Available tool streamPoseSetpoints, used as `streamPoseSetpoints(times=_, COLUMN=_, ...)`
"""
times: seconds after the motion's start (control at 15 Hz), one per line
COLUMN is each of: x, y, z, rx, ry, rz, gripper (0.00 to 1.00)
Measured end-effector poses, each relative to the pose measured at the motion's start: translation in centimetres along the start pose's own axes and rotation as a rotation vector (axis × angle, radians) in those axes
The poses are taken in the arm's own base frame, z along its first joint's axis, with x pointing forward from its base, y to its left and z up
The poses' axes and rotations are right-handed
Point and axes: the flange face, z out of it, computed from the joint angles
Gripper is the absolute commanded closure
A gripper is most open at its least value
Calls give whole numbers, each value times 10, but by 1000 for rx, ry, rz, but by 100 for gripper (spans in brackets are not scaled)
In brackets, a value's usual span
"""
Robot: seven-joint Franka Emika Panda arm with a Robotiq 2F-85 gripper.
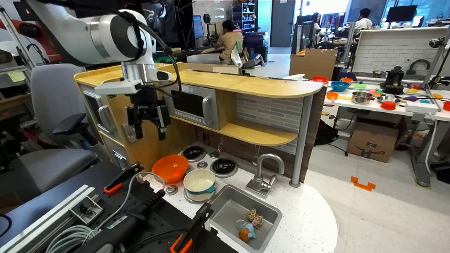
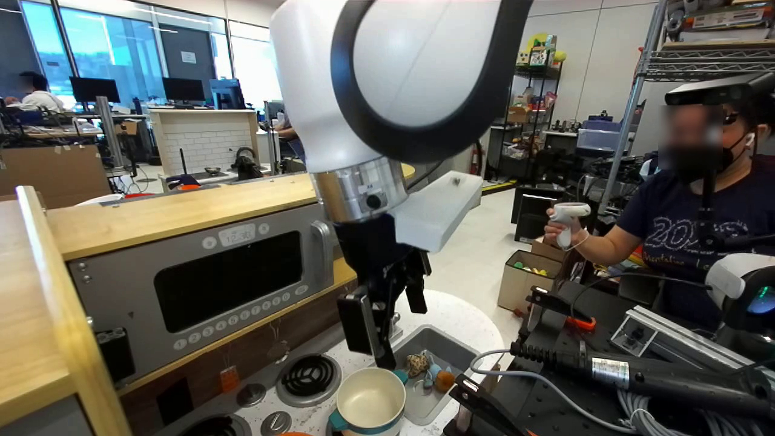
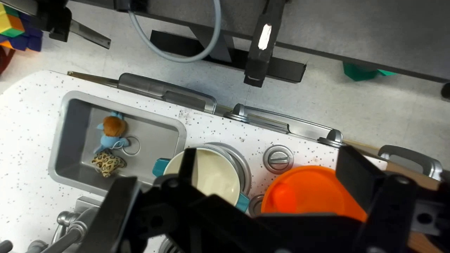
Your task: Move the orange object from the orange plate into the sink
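The orange plate (image 1: pixel 167 168) sits on the counter's stove area; it also shows in the wrist view (image 3: pixel 320 189), partly covered by the gripper. Only a sliver of its rim (image 2: pixel 295 433) shows in an exterior view. The orange object (image 3: pixel 285 195), a small brighter orange lump, lies inside the plate near its pot-side rim. The sink (image 1: pixel 225 207) is a grey basin with soft toys in it, seen also in the wrist view (image 3: pixel 151 137) and an exterior view (image 2: pixel 424 402). My gripper (image 1: pixel 150 136) is open and empty, high above the counter near the plate (image 3: pixel 265 165).
A cream pot (image 1: pixel 199 181) with teal handles stands between plate and sink. A grey arched faucet (image 1: pixel 262 172) rises behind the sink. A toy microwave (image 1: pixel 191 105) and wooden shelf (image 1: pixel 260 133) overhang the back. A black table (image 1: pixel 154 221) with clamps and cables borders the front.
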Motion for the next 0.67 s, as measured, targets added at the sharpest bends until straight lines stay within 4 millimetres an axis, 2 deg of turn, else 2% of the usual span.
streamPoseSetpoints(times=0.47, x=34, y=-14, z=72, rx=6, ry=15, rz=2, gripper=0)
streamPoseSetpoints(times=0.67, x=50, y=-24, z=96, rx=3, ry=4, rz=-8, gripper=0)
